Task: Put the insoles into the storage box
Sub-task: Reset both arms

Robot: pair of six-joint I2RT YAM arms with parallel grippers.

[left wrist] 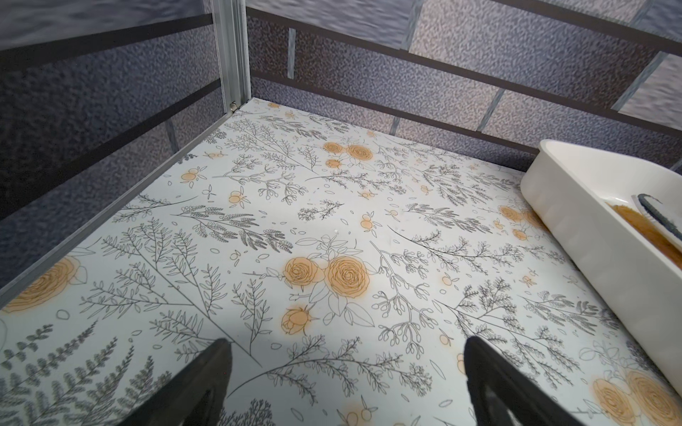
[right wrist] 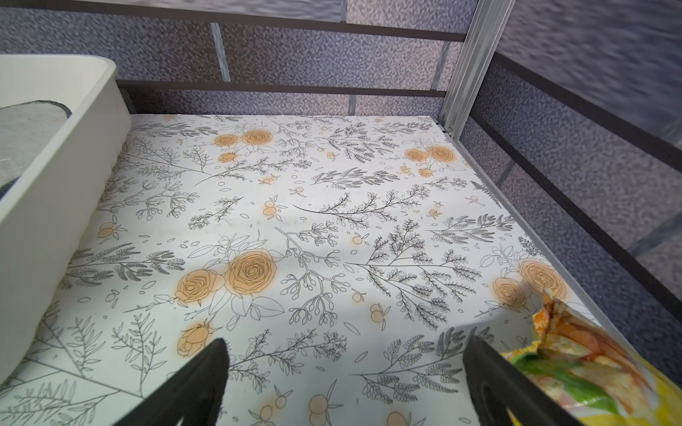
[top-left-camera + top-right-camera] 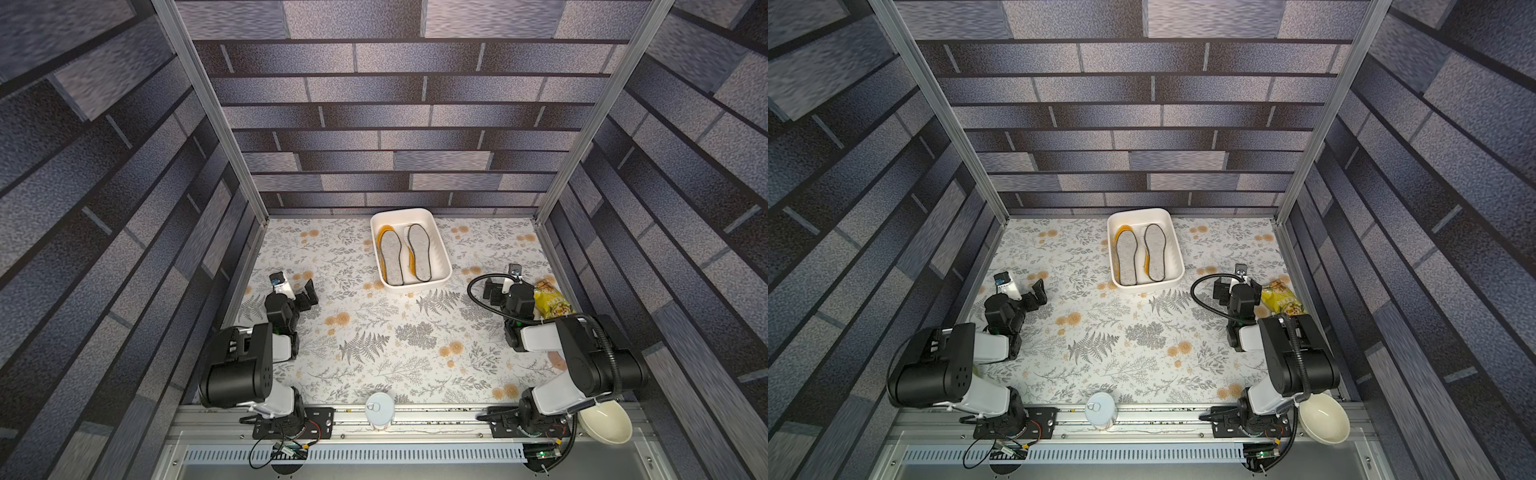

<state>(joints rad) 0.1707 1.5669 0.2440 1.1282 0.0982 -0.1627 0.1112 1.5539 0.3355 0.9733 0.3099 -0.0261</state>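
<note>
Both claws hang wide open with nothing in them! Left claw (image 3: 306, 292) sits low over the floral tabletop (image 3: 374, 345) on the left side, its black fingers (image 1: 199, 387) spread well apart in the left wrist view with only printed roses between them. Right claw (image 3: 495, 292) is low on the right side, fingers (image 2: 494, 387) spread just as wide. At the far middle of the table stands the storage box (image 3: 415, 285), turned slightly askew and well apart from either claw. Inside it, in both top views, two grey felt insoles (image 3: 1126, 257) lie side by side on top, dark edging showing. Orange insoles (image 3: 388, 230) peek out from underneath, one strip at the far left and another between the grey pair. How many are stacked below, I cannot tell. Just right of the right claw, a yellow snack bag (image 3: 552, 302) lies by the right wall, its crinkled end close beside that claw in the right wrist view. Along the near edge, a tin with a ring pull (image 3: 379, 409) stands in the middle. A cream bowl (image 3: 606, 423) sits at the near right corner, by the right arm's base.
</note>
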